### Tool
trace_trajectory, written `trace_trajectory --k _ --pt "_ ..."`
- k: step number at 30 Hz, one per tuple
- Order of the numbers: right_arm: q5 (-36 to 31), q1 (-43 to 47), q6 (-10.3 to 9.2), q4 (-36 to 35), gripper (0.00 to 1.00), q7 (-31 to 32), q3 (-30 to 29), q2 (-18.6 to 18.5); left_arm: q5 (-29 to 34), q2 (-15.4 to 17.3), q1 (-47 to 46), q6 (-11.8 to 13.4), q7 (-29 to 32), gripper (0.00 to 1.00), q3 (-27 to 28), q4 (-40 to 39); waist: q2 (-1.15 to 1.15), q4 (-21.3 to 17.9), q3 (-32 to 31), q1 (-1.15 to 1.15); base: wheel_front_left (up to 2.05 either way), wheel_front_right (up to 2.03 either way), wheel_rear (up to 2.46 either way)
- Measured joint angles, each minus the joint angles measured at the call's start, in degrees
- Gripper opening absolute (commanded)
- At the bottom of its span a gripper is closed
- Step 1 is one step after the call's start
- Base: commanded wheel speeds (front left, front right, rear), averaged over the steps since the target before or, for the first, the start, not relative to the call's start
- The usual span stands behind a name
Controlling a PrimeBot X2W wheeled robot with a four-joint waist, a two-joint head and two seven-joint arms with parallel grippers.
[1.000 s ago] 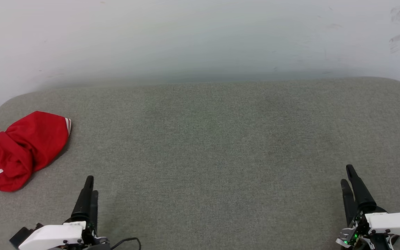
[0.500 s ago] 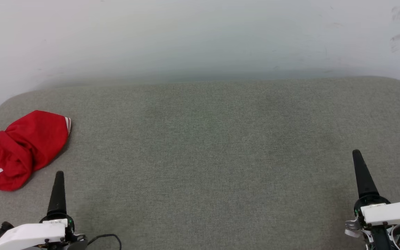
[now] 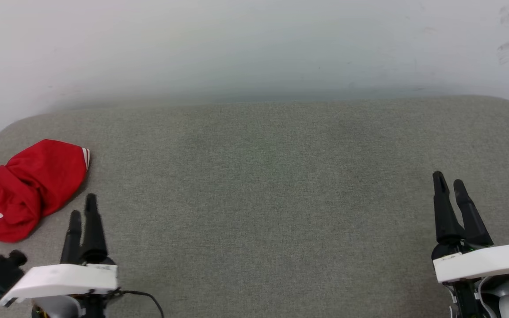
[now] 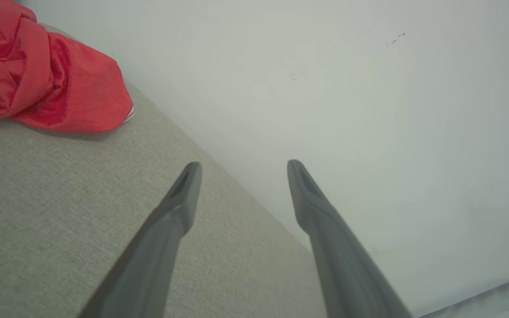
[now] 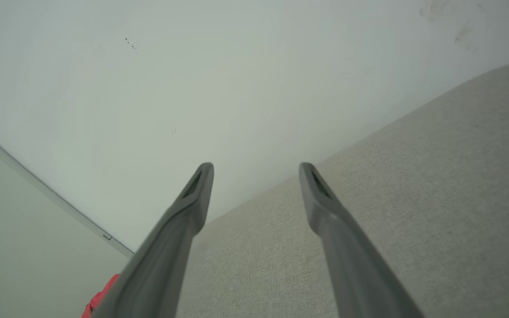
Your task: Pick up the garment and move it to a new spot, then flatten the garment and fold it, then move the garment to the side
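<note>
There was one garment (image 3: 29, 185), at the far left. There were two grippers: the left gripper (image 3: 82, 206) at the near left and the right gripper (image 3: 447, 179) at the near right. Each had two fingers (image 3: 93, 229), so four in all. There was one cushion (image 3: 259, 198), one wall (image 3: 237, 44) behind it, and one cable (image 3: 144, 296) at the near left.

Matt red cloth garment (image 3: 24, 190), coarse woven cushion (image 3: 263, 198)
</note>
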Motion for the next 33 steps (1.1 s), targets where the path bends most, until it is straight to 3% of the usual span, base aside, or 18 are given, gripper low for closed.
trace_trajectory --k 7,17,21,26,33 --pt "-9.27 -0.04 0.01 -1.77 1.0 -1.22 0.7 0.01 13.96 0.59 0.6 5.33 -1.11 1.0 -7.78 -3.49 0.0 -0.05 0.23 0.0 0.0 0.0 0.0" --pt "-19.58 0.12 0.01 -2.75 1.0 -2.89 1.13 0.0 22.96 8.13 0.44 20.23 -2.83 1.0 -22.69 -3.11 0.0 -0.17 0.78 0.0 0.0 0.0 0.0" --pt "-23.77 0.18 0.01 -2.66 1.0 -3.48 1.54 0.0 24.36 10.45 -0.58 24.03 -3.5 1.0 -27.66 -2.65 0.0 -0.2 0.89 0.0 0.0 0.0 0.0" --pt "-27.03 0.25 0.01 -2.34 1.0 -4.32 1.66 0.0 25.4 12.33 -1.64 26.75 -4.17 1.0 -31.7 -3.35 0.0 -0.23 1.07 0.0 0.0 0.0 0.0" --pt "-32.07 0.43 0.01 -2.41 1.0 -5.32 2.11 0.0 26.54 12.94 -1.85 25.54 -5.23 1.0 -33.4 -4.43 0.0 -0.28 1.28 0.0 0.0 0.0 0.0"
